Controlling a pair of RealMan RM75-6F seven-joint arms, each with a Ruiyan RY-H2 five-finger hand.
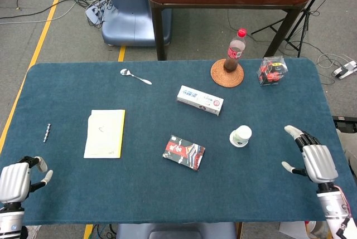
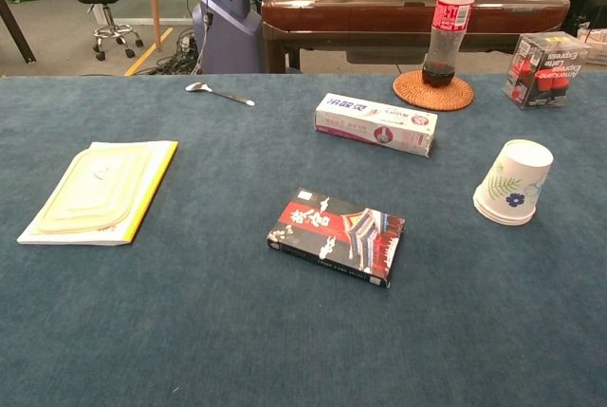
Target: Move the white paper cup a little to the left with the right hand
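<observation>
The white paper cup [image 1: 241, 136] stands upside down on the blue table, right of centre; its leaf and flower print shows in the chest view [image 2: 513, 183]. My right hand [image 1: 314, 159] hovers near the table's right edge, well to the right of the cup, fingers apart and holding nothing. My left hand [image 1: 17, 182] sits at the near left corner, fingers loosely curled with nothing in them. Neither hand appears in the chest view.
A dark card box [image 1: 184, 152] lies left of the cup, a toothpaste box [image 1: 200, 100] behind it. A cola bottle [image 1: 236, 49] stands on a wicker coaster, a clear box [image 1: 272, 71] to its right. A yellow notepad [image 1: 105, 133], spoon [image 1: 135, 76] and small bolt [image 1: 47, 132] lie on the left.
</observation>
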